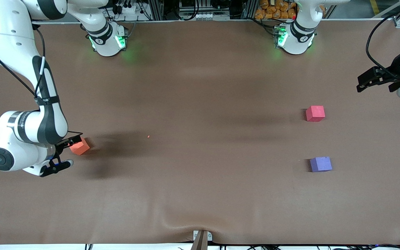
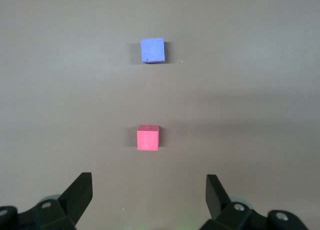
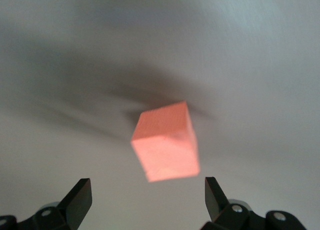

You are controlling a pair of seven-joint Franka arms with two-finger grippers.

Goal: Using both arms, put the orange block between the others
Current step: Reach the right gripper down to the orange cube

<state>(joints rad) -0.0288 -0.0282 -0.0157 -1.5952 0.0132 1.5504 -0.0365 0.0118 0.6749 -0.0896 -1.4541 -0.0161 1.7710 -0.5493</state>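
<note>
no legible writing on orange block (image 1: pixel 80 147)

Three small cubes sit on the one brown bench (image 1: pixel 200 194): one orange block (image 1: pixel 81 147), one red-pink cube (image 1: pixel 315 113) and one purple cube (image 1: pixel 321 164). Two white robot arms are in view, each carrying one black end effector, so two in all: the right end effector (image 1: pixel 64 152) and the left end effector (image 1: pixel 373 81). Each end effector has two fingers.

Robotics lab (aluminium framing (image 1: pixel 399 21), cables)
</note>
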